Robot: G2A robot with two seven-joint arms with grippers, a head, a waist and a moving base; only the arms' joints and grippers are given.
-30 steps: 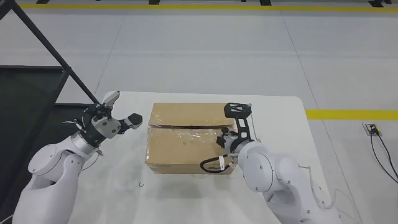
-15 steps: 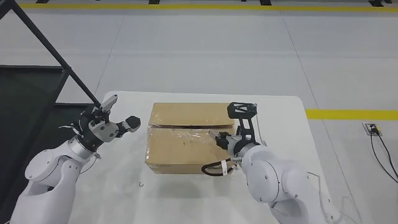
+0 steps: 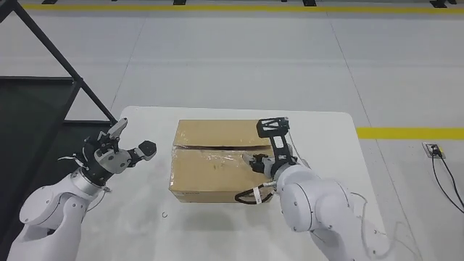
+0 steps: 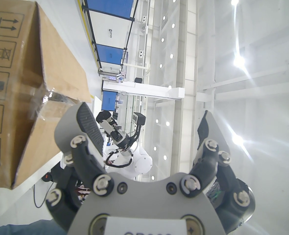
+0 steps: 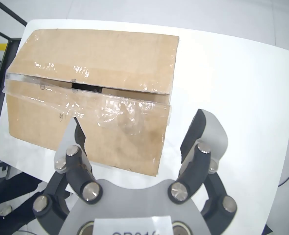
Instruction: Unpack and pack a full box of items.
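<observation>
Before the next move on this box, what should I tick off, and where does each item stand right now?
1. Box sitting flat on the table: ok.
2. Top flaps free to open: not ok. Clear tape spans the seam, though a dark gap shows in it.
3. Left gripper open, empty and apart from the box's side: ok.
4. Right gripper open and empty, over the box's end edge: ok.
5. Contents of the box: cannot tell.
</observation>
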